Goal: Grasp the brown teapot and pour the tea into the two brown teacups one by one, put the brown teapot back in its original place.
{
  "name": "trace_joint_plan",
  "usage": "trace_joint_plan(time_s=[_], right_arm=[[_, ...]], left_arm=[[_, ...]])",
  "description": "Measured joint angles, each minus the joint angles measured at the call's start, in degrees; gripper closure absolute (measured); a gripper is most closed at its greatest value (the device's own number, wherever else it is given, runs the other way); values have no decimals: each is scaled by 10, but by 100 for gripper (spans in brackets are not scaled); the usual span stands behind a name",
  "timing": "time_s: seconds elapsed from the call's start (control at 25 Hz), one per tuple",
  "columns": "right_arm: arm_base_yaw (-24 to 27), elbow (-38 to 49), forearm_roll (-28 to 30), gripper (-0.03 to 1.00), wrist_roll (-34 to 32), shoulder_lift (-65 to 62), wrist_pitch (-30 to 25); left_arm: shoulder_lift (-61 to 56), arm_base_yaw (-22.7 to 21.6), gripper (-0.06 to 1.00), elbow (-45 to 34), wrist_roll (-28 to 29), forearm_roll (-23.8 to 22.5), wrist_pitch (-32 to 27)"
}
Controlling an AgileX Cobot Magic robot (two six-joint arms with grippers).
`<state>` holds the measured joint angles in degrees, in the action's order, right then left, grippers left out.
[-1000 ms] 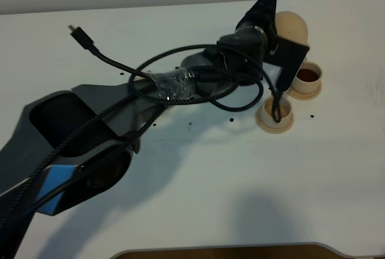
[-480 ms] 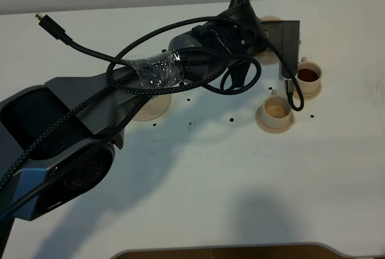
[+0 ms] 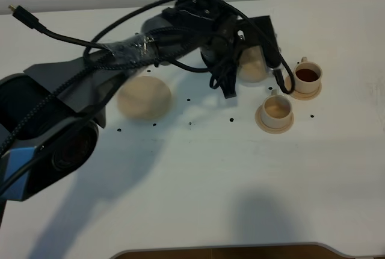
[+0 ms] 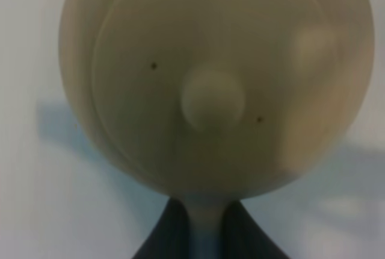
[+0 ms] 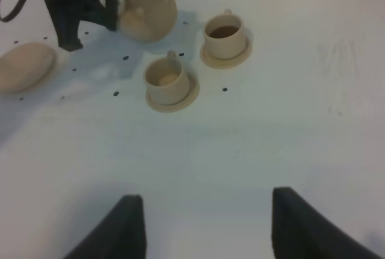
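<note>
The far cup (image 3: 308,75) holds dark tea; the near cup (image 3: 277,109) looks pale inside. The left gripper (image 4: 207,226) is clamped on the handle of the teapot (image 3: 252,66). The right gripper (image 5: 207,223) is spread wide and holds nothing.

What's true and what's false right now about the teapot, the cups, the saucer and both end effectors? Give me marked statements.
1. The left end effector grips the brown teapot by its handle. True.
2. The teapot sits on the large saucer. False: the saucer is bare, and the teapot is held over by the cups.
3. The far teacup holds dark tea. True.
4. The near teacup is filled with equally dark tea. False: its inside looks pale.
5. The right end effector grips a teacup. False: it is open and empty, well away from both cups.
</note>
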<state>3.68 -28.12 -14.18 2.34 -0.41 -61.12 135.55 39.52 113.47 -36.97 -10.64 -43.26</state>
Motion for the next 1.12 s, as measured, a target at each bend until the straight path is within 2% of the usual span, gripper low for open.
trace_joint_plan(time_s=[0.16, 0.28, 0.56, 0.72, 0.88, 1.12], right_arm=[[0, 0, 0, 49, 0, 0, 0], [0, 0, 0, 49, 0, 0, 0], [0, 0, 0, 49, 0, 0, 0], [0, 0, 0, 49, 0, 0, 0], [0, 0, 0, 49, 0, 0, 0], [0, 0, 0, 49, 0, 0, 0]], left_arm=[[0, -11, 80, 0, -13, 43, 1], [0, -11, 80, 3, -17, 55, -16], [0, -11, 80, 57, -17, 61, -169], [-3, -11, 80, 71, 1, 61, -237], [0, -11, 80, 72, 17, 64, -247], [-12, -10, 80, 72, 11, 88, -251]])
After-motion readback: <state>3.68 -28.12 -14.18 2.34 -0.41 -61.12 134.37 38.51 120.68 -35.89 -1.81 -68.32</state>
